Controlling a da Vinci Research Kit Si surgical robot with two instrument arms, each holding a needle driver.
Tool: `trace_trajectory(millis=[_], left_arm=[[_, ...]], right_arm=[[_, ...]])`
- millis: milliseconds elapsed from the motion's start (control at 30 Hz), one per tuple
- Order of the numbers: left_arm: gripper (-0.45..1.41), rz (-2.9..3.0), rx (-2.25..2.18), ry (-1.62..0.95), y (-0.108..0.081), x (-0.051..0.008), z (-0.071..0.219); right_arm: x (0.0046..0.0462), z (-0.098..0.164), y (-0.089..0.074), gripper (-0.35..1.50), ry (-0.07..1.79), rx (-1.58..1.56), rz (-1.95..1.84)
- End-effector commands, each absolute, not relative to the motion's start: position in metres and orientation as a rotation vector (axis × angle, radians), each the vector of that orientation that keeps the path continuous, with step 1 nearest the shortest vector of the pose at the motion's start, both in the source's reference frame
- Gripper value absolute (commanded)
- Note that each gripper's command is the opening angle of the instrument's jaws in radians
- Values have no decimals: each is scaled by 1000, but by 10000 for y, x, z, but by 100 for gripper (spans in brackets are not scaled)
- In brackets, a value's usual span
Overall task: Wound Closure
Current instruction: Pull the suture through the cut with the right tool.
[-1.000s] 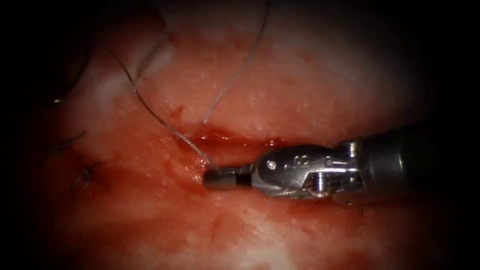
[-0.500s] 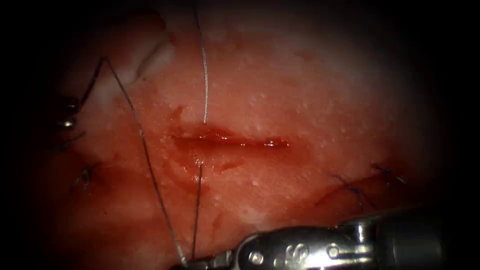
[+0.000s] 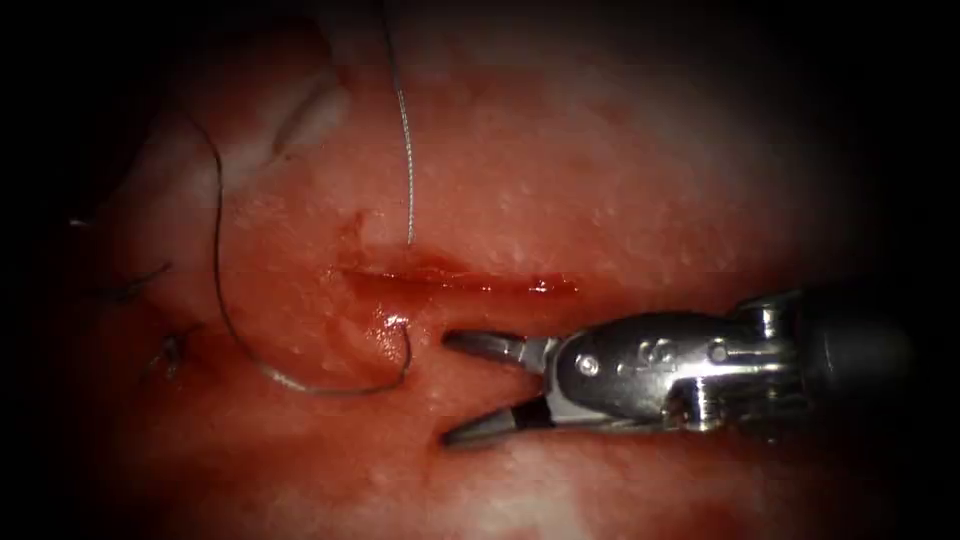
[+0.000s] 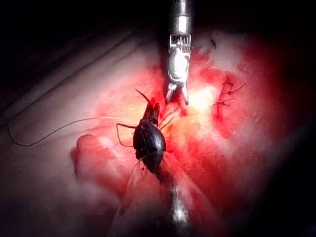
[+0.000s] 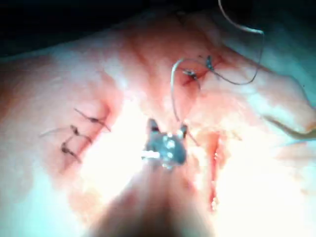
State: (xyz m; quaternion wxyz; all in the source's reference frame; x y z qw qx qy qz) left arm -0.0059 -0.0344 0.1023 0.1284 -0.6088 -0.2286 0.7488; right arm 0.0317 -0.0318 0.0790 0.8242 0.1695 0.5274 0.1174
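Right tool (image 3: 455, 385) jaws spread wide, gripping nothing. Thread (image 3: 300, 383) loop lies just off tips, away from shaft, running up out of tissue (image 3: 620, 180) below cut (image 3: 470, 283). Left tool (image 4: 149, 136) further off, jaw state unclear. Can't spot needle for sure. Right arm nearer thread.

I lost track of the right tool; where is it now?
In the endoscope view the right tool lies just below the cut, jaws open and empty, beside the thread looping on its left.
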Motion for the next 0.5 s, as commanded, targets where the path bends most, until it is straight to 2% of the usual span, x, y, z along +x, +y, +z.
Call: trace_trajectory(millis=[33, 200, 267, 300, 333, 367, 400, 433, 500], left_arm=[[-45, 2178, -1772, -664, -346, -65, 1030], [-45, 2177, -1763, -663, -348, -68, 1039], [-45, 2179, -1764, -662, -348, -68, 1042], [-45, 2179, -1764, -662, -348, -68, 1042], [-45, 2179, -1764, -662, -348, -68, 1043], [-45, 2179, -1764, -662, -348, -68, 1042], [-45, 2179, -1764, -662, -348, -68, 1042], [-45, 2179, -1764, -662, -348, -68, 1042], [-45, 2179, -1764, -662, -348, -68, 1042]], right_arm=[[328, 809, -313, 110, 1118, 358, 253], [354, 850, -316, 105, 1125, 375, 220], [360, 853, -323, 91, 1132, 391, 200], [361, 852, -325, 79, 1138, 396, 195], [362, 849, -328, 42, 1144, 412, 182], [361, 847, -328, -20, 1149, 423, 175], [361, 847, -328, -20, 1149, 423, 175], [356, 843, -329, -35, 1155, 437, 165], [348, 837, -330, -35, 1147, 449, 146]])
